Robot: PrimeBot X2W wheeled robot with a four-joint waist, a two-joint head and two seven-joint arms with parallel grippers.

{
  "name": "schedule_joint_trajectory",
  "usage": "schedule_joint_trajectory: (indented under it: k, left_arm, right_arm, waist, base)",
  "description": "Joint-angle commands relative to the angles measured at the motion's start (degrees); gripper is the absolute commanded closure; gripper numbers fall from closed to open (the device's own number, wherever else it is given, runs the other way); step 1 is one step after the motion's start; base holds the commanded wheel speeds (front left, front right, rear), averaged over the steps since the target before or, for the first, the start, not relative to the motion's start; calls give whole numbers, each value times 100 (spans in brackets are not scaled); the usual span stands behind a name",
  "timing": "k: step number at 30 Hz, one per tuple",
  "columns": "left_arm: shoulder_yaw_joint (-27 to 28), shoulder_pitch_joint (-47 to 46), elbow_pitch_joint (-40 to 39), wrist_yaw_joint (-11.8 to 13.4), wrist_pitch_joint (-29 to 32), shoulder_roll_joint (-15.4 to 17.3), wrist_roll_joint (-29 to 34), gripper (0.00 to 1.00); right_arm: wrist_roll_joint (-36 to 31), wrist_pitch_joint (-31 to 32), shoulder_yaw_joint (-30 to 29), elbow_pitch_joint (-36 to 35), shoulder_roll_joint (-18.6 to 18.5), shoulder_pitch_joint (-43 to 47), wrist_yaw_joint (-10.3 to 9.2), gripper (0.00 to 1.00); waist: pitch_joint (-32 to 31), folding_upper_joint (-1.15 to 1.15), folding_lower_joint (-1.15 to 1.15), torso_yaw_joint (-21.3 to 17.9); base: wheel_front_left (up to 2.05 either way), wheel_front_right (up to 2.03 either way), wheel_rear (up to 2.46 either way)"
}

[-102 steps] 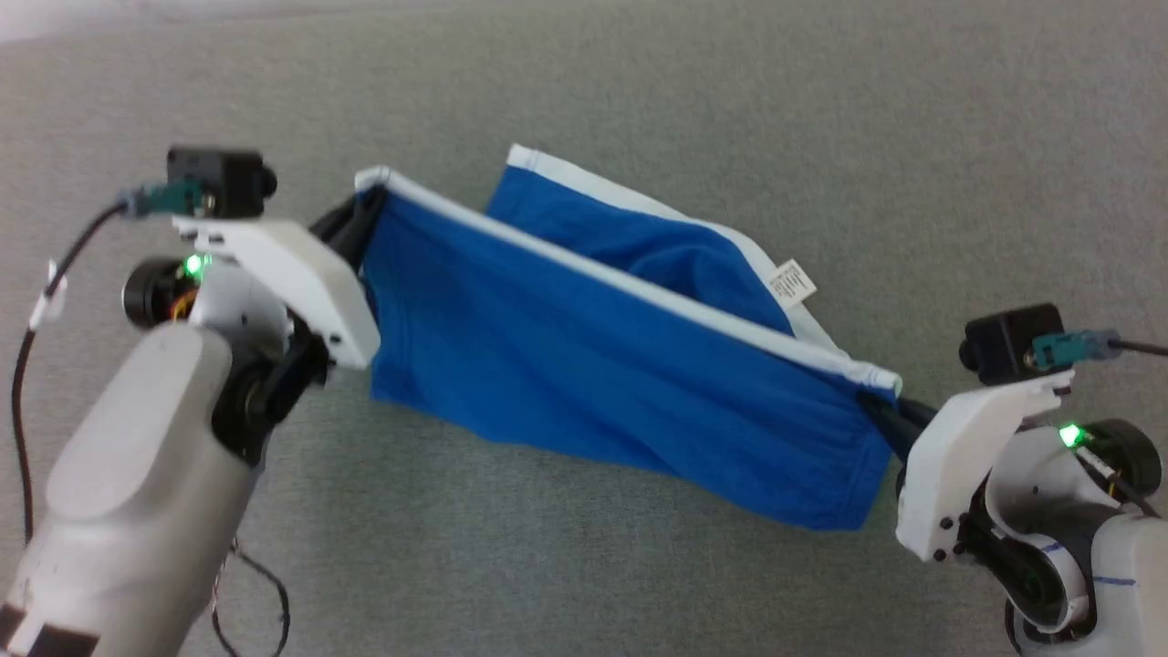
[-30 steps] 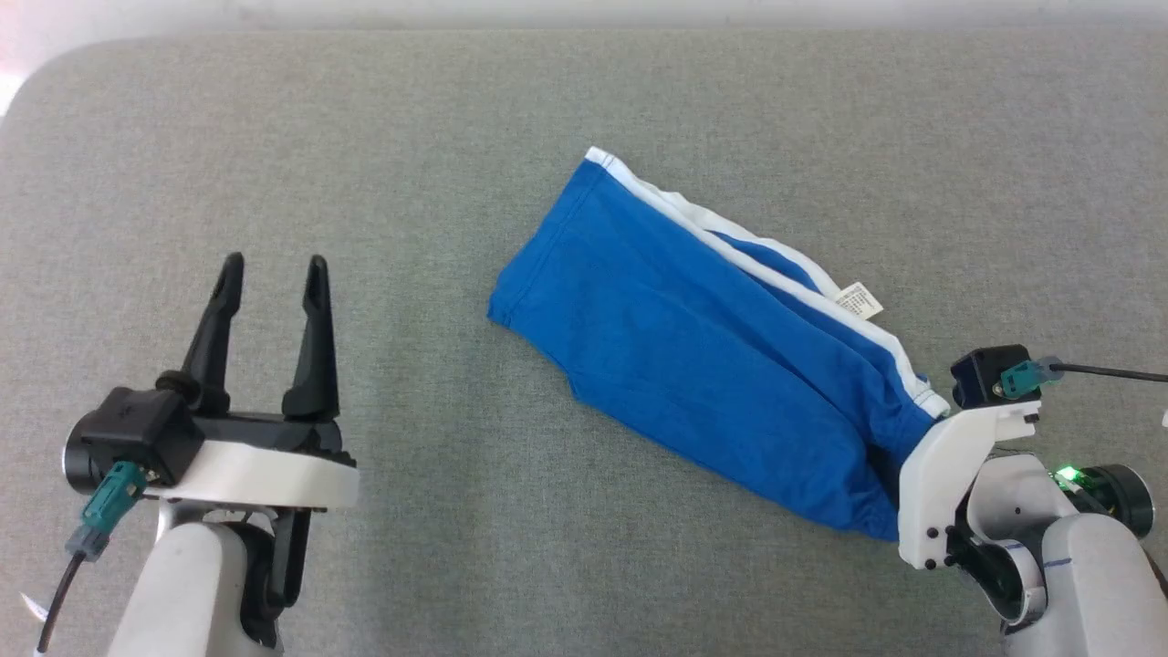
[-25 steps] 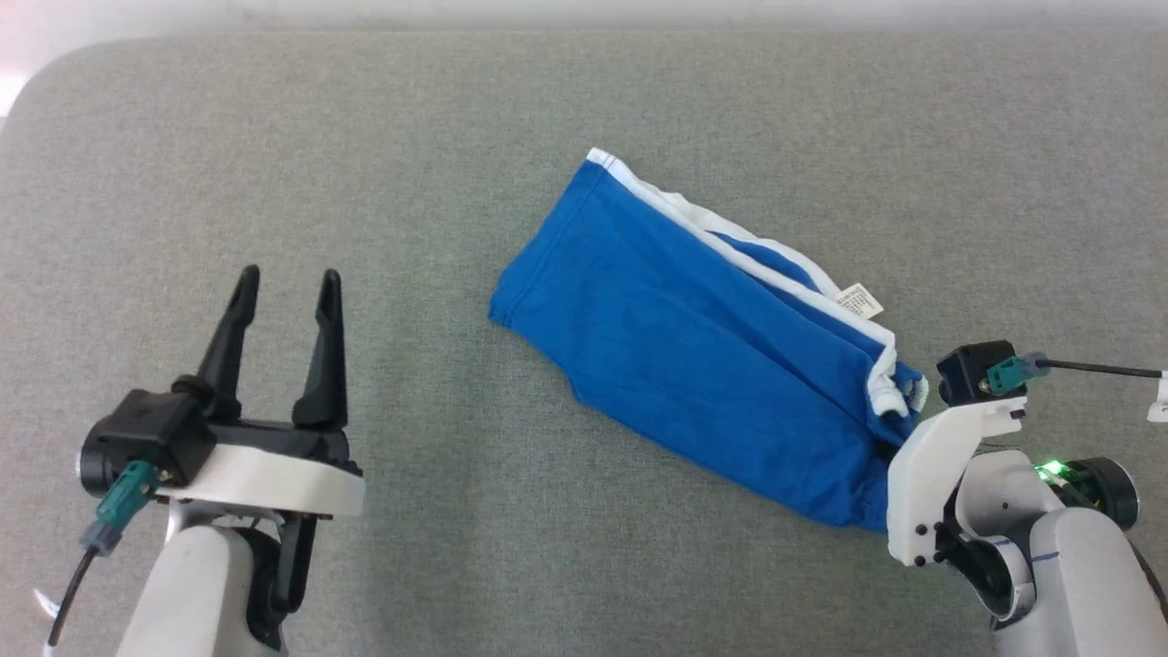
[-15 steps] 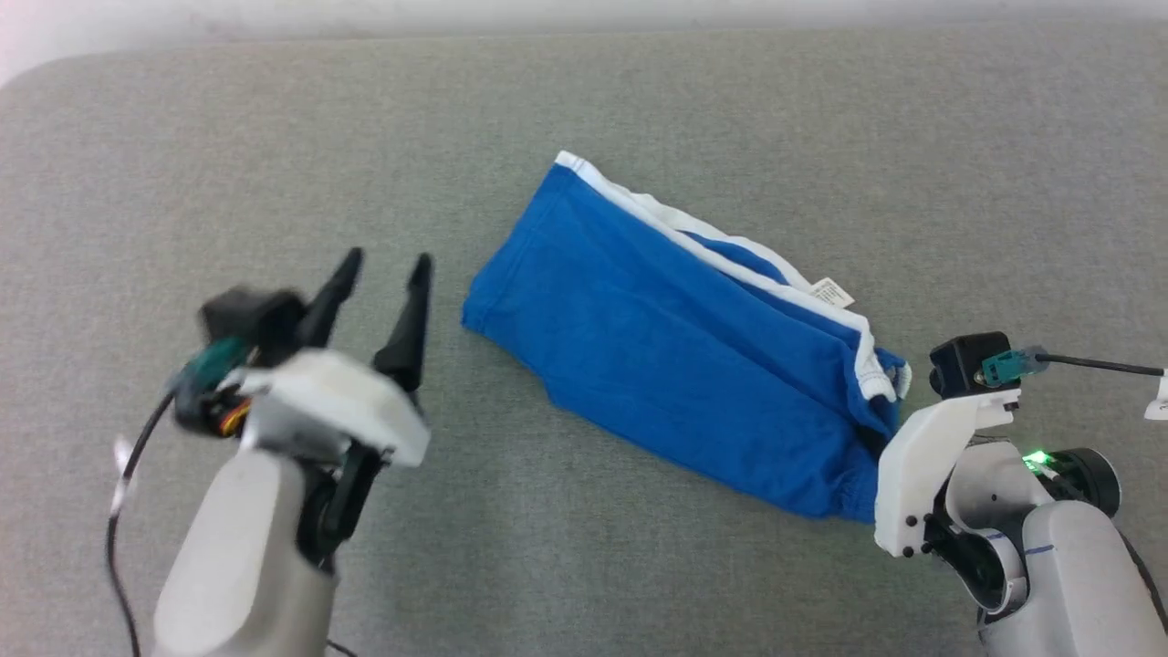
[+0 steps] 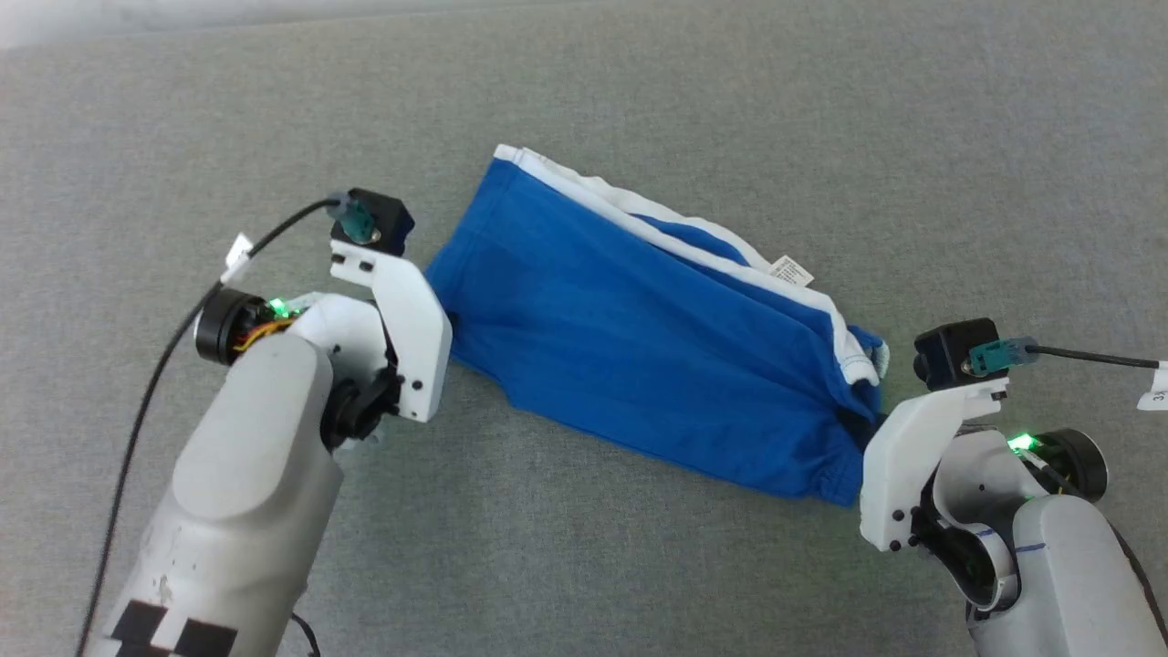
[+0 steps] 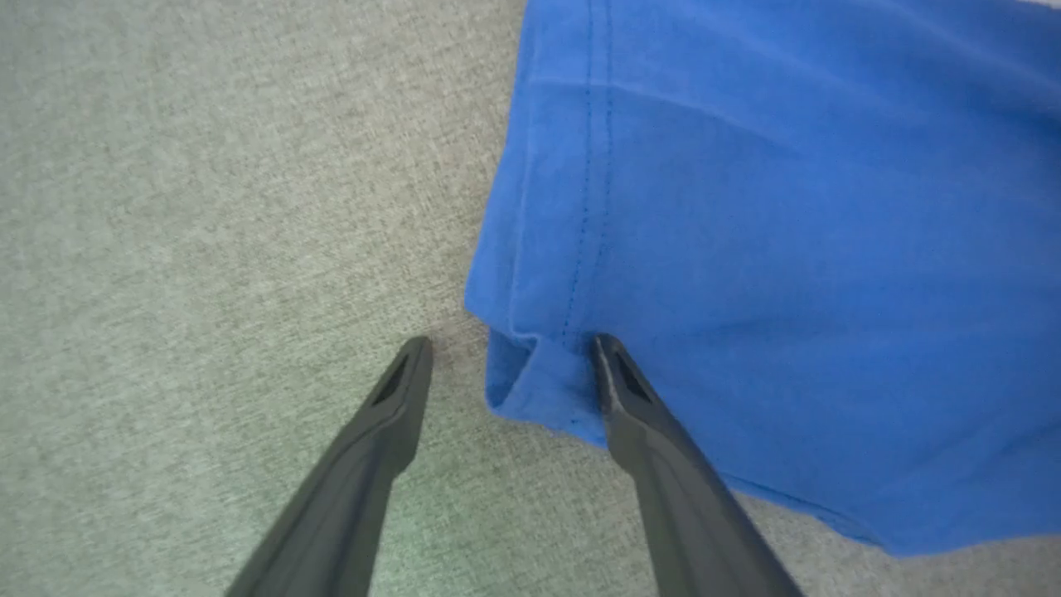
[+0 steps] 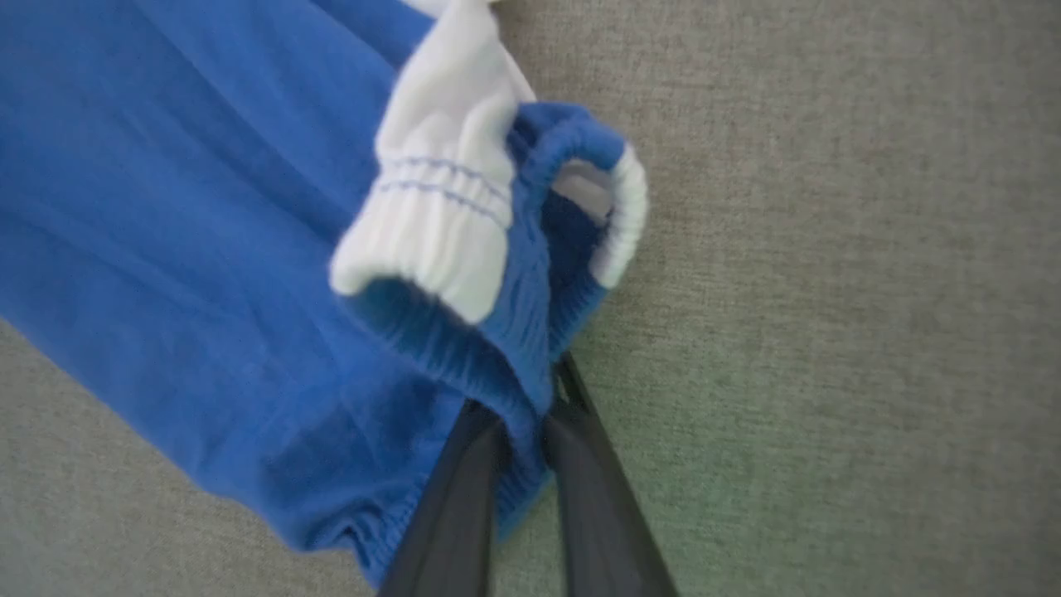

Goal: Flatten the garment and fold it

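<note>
The shorts [image 5: 639, 347] lie slantwise on the grey mat [image 5: 639, 82], stretched between the two claws. The right claw [image 7: 524, 419] is closed on the gathered waistband [image 7: 530, 274], which bunches up just ahead of its fingers. This end is judged to be pinned so that the cloth can be drawn taut. The left claw [image 6: 510, 344] is spread wide over the opposite hem corner. One finger is set on the blue cloth and the other on bare mat beside it, so that a pinch may take the corner. The cloth is bright blue and mostly smooth. White trim [image 5: 566, 187] runs along the edge farther from both claws, and a small tag [image 5: 792, 271] is seen near the right claw.
</note>
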Motion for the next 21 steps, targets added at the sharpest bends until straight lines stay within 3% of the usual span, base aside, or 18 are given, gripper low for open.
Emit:
schedule_joint_trajectory:
  k: [1, 4, 6, 7, 14, 21]
  left_arm:
    - [-62, -123, 101, -24, 150, 52, 34, 0]
    - [-149, -173, 249, -92, 342, 60, 1, 0]
    - [-166, -152, 340, -146, 445, 45, -98, 75]
    - [-172, -126, 379, -170, 483, 43, -147, 100]
    - [-72, 33, 433, -265, 315, 13, -483, 100]
    - [513, 262, 296, -143, -271, 69, -970, 100]
  right_arm:
    - [31, -31, 25, -21, -9, -50, -13, 100]
    - [39, -45, 45, -39, -9, -46, -13, 100]
    - [40, -45, 62, -44, -9, -55, -13, 100]
    - [39, -44, 70, -41, -9, -64, -13, 100]
    - [45, -64, 62, -2, -9, -88, -13, 100]
    - [23, -25, 167, 77, -9, -119, -13, 100]
  waist:
    - [99, 0, -1, -79]
    - [145, 0, -1, -105]
    - [166, 0, -1, -124]
    - [169, 0, -1, -132]
    - [133, 0, -1, -92]
    - [-22, 0, -1, 4]
  base:
    - [0, 0, 0]
    - [0, 0, 0]
    - [0, 0, 0]
    - [0, 0, 0]
    - [0, 0, 0]
    - [0, 0, 0]
